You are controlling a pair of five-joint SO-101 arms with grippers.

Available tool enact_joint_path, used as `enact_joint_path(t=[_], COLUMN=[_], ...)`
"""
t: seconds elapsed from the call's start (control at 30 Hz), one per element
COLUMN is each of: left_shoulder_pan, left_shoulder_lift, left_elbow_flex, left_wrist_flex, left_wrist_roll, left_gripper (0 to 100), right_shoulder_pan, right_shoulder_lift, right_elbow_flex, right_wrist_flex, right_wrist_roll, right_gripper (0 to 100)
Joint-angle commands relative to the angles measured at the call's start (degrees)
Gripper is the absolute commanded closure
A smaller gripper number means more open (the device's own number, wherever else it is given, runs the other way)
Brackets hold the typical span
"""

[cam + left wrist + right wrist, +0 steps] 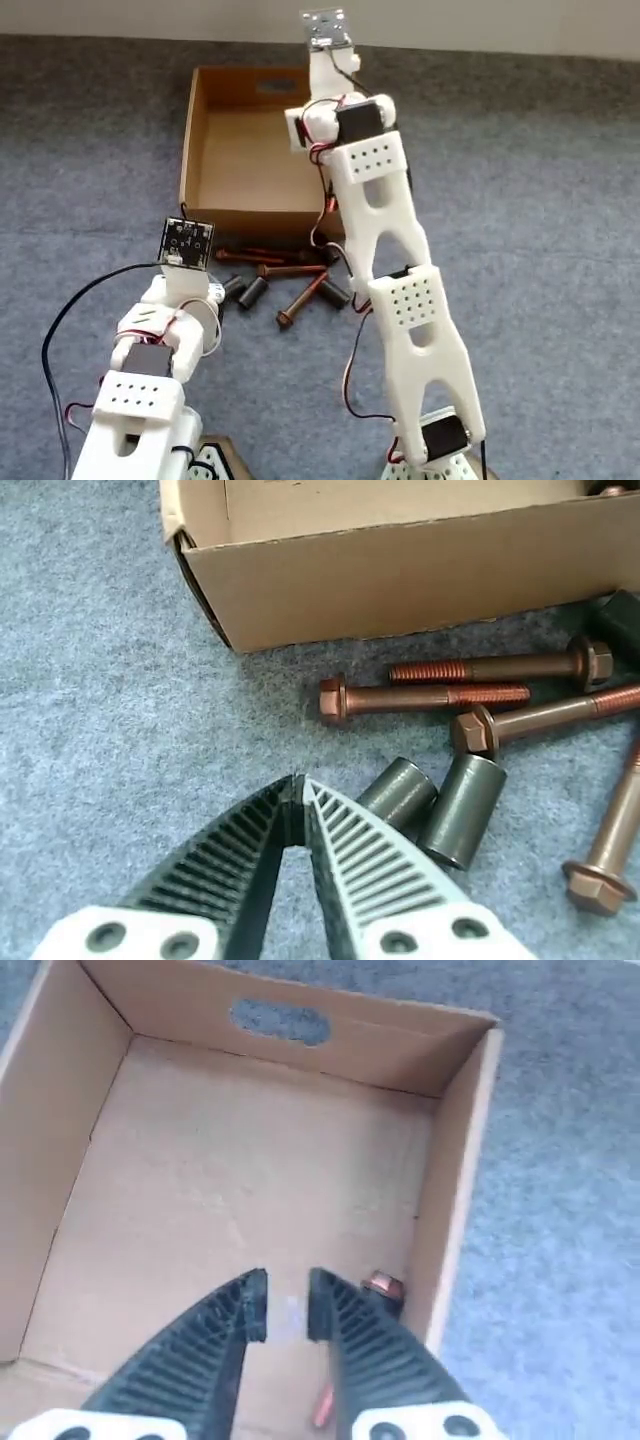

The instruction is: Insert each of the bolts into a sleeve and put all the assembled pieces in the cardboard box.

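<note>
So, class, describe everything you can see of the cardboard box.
The cardboard box is brown, shallow and open-topped, with an oval handle cut-out in one wall. It sits flat on grey carpet. Inside, a copper bolt lies beside a side wall, under the right gripper, whose fingers are slightly apart.

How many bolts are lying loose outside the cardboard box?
4: three bolts clustered near the cardboard box, a fourth bolt beside the sleeves. Others may be hidden.

High view looks down on the worktop (560, 200); wrist views sit close behind left tool (297, 782) and right tool (287, 1305); all share the cardboard box (192, 150).
</note>
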Motion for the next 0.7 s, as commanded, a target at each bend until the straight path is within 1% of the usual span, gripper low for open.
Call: enact_joint_path(t=[0.0,0.13,0.33,0.43,0.57,0.67], left_shoulder_pan=[0.75,0.92,0.92,0.92,0.92,0.92], left_shoulder_lift=[-0.75,-0.75,-0.75,-0.75,-0.75,-0.75], left_elbow_flex=[-0.75,-0.48,-0.4,-0.4,-0.4,-0.4], left_wrist_flex=[-1.14,-1.14,-1.14,-1.14,-1.14,-1.14], left_wrist_roll=[-0.26,-0.26,-0.26,-0.26,-0.26,-0.26], left_gripper=[99,99,99,99,99,99], right_shoulder_pan=[0.57,0.48,0.31,-1.01,-3.65,-4.18], right_shoulder_lift=[-4.09,-5.32,-14.37,-22.64,-37.85,-48.57], right_elbow_flex=[-7.25,-10.86,-5.76,3.3,25.01,41.71], right_wrist_flex=[5.93,9.71,9.89,9.89,9.8,9.27], right_wrist_roll=[0.7,0.53,0.26,0.26,0.35,0.7], right_gripper=[90.6,90.6,90.6,90.6,90.6,90.6])
